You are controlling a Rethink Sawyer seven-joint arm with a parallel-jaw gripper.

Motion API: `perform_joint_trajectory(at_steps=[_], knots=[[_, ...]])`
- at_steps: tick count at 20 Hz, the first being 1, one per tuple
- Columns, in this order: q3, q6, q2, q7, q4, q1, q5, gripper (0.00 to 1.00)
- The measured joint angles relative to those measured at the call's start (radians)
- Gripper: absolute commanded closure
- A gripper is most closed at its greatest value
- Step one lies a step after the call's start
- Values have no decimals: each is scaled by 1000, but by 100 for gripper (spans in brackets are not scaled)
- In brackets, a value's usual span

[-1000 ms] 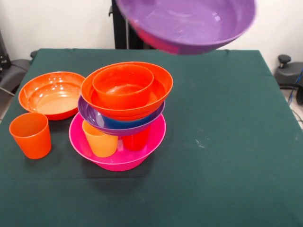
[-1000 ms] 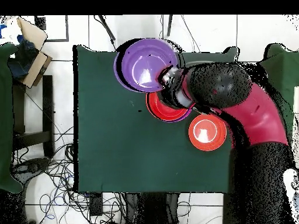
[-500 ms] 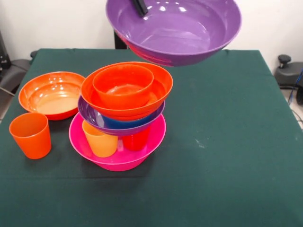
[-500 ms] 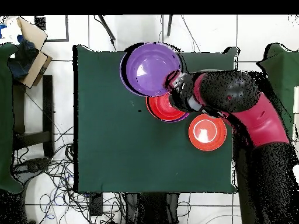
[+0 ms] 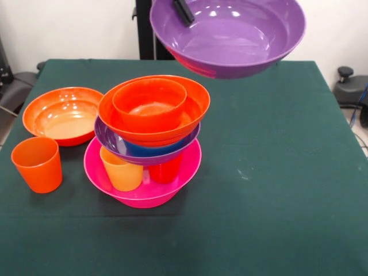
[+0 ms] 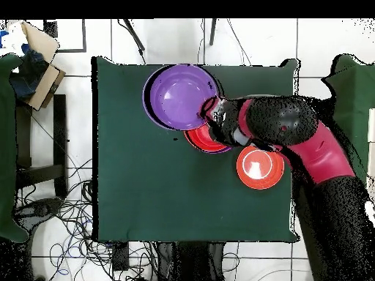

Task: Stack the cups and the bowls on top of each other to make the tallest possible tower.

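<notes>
We see the gripper (image 5: 183, 10) clamped on the rim of a purple bowl (image 5: 230, 35), one dark finger (image 5: 184, 11) inside the rim, holding it tilted in the air above the green table (image 5: 276, 172). Below and to the picture's left stands the tower (image 5: 148, 138): a big pink bowl (image 5: 141, 192) holding a yellow cup (image 5: 122, 169) and a red cup (image 5: 165, 169), then a second purple bowl (image 5: 109, 140), a blue bowl (image 5: 150, 149), a wide orange bowl (image 5: 194, 103) and a small orange bowl (image 5: 149, 103). Beside it rest another wide orange bowl (image 5: 62, 115) and an orange cup (image 5: 38, 164). From overhead, the red arm (image 6: 315, 150) reaches across the tower.
</notes>
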Motion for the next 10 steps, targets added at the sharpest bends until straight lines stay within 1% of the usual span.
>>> perform_joint_trajectory(at_steps=[4,5,7,8,10], knots=[[70,-16,6,0,43,-60,-25,100],[106,-34,16,0,62,-94,-45,100],[122,-44,23,0,69,-111,-58,100],[151,-65,44,0,82,-144,-89,100],[168,-78,58,0,90,-164,-113,100]])
